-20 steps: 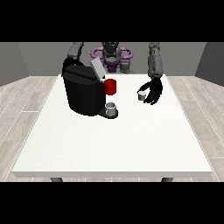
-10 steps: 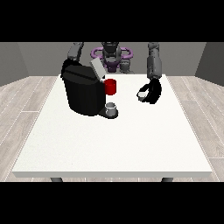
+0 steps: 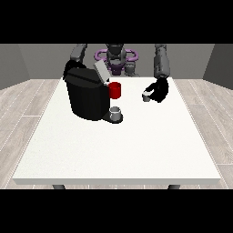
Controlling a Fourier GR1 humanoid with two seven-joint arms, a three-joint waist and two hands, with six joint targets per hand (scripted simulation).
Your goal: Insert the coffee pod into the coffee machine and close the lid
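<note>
On the white table point(image 3: 113, 150) stands one open-lidded coffee machine point(image 3: 86, 96); the right-side robot hand point(image 3: 159, 89) seemingly grips one coffee pod point(image 3: 146, 96).

White bench point(image 3: 113, 150). Black coffee machine point(image 3: 85, 98) stands on it near the far left corner, lid point(image 3: 100, 71) raised. A grey cup point(image 3: 116, 112) sits on the machine's tray; the machine's red pod holder is just above, under the raised lid.
</note>
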